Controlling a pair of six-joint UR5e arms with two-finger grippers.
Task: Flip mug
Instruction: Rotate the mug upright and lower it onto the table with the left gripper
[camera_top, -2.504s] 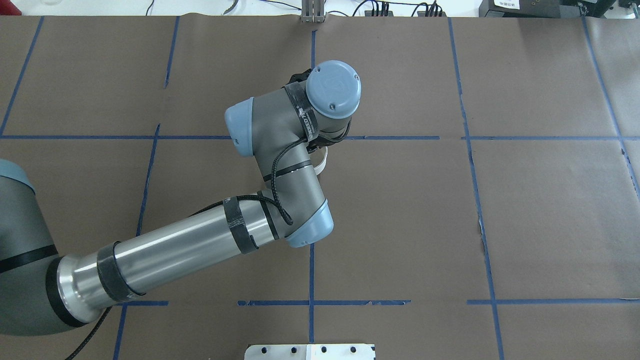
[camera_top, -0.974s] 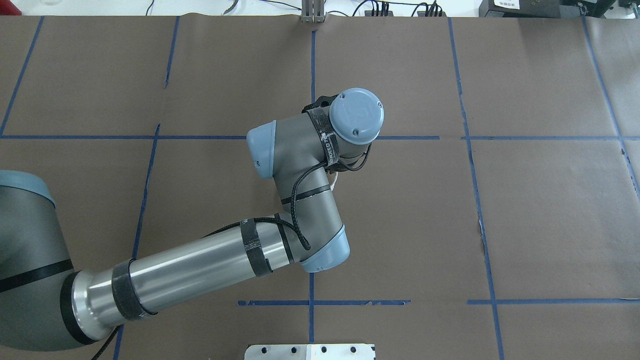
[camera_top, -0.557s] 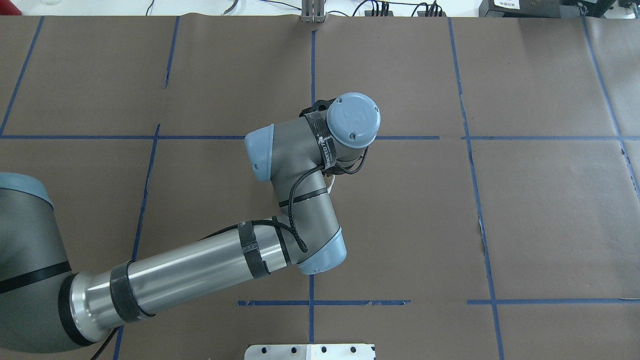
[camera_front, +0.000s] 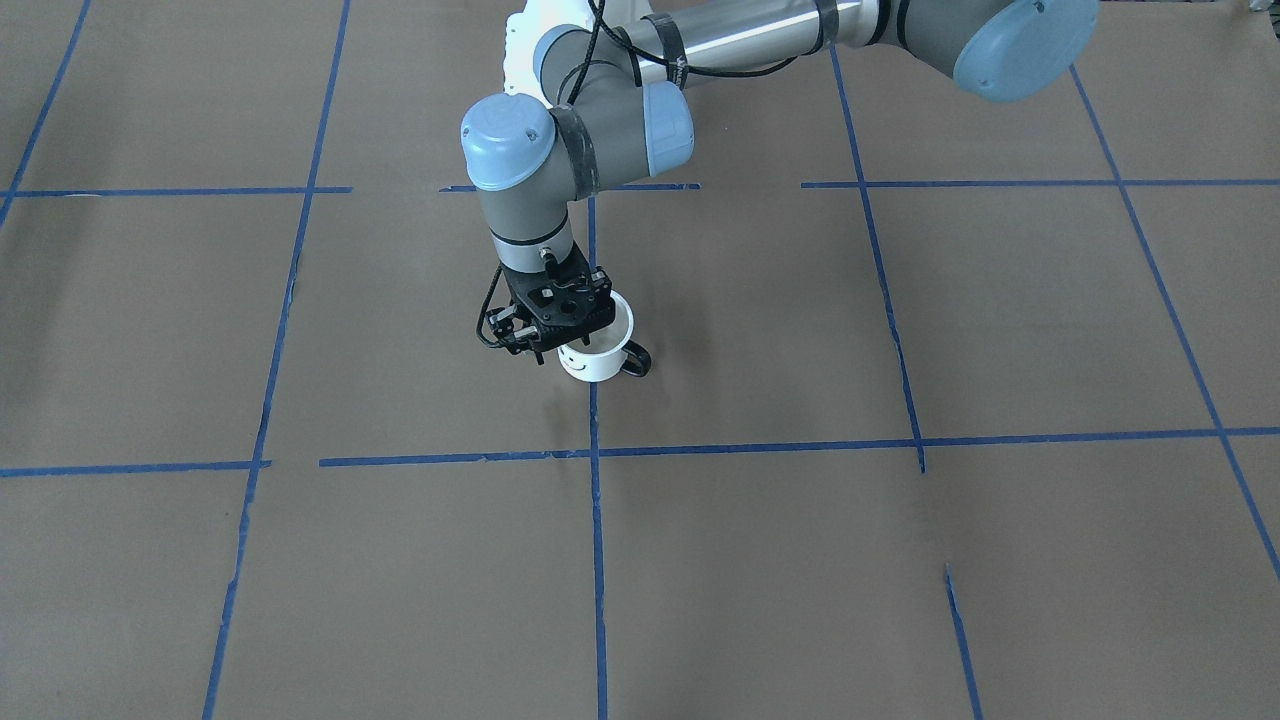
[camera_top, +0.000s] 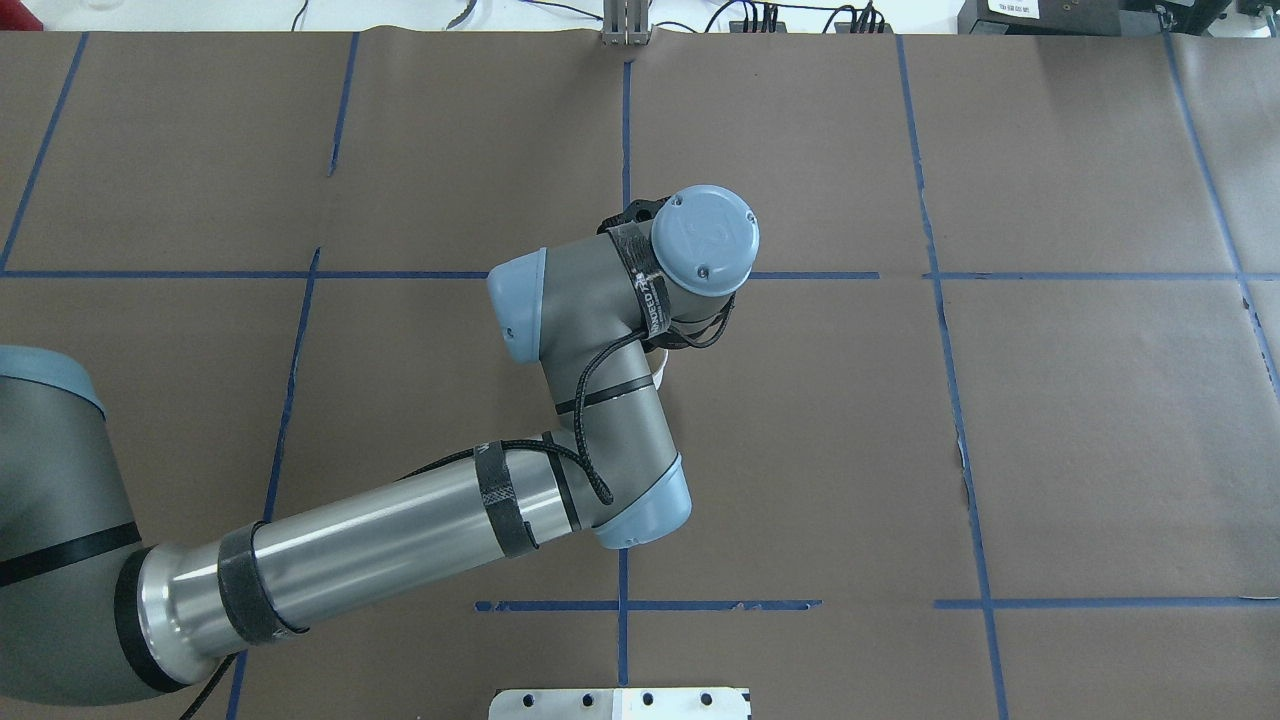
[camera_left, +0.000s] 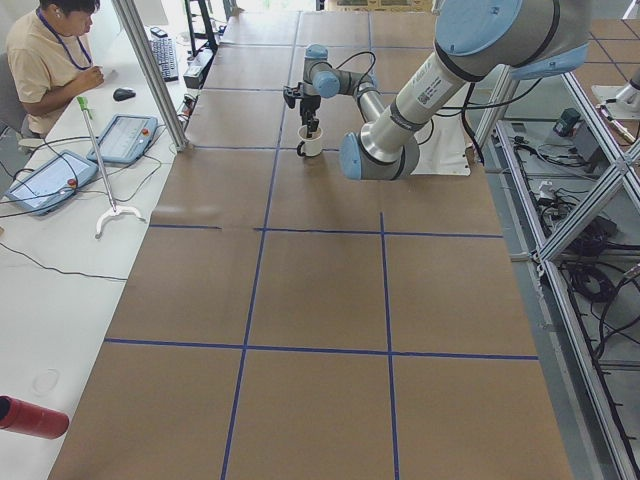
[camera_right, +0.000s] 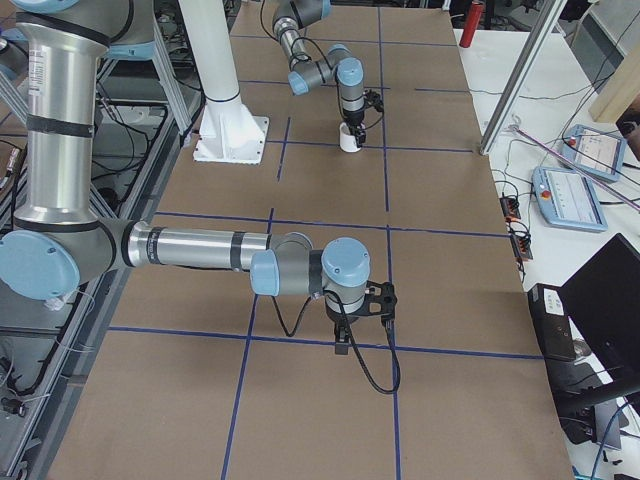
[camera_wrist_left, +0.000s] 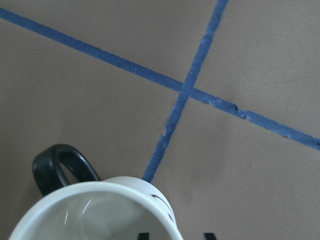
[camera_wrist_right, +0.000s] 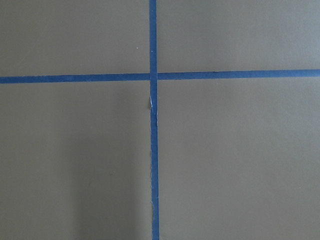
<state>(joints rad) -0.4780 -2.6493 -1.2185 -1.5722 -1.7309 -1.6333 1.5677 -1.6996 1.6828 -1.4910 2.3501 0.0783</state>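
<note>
The left hand is seen spread astride the rim of the mug, one fingertip inside the wall and the other outside, with nothing clamped. The mug is stood upright, mouth up, on the surface. If the hand is withdrawn off-line, the rim may be snagged and the mug tipped or dragged. The right hand is open and empty above the table.

Robotics lab: teach pendants beside taped table.
</note>
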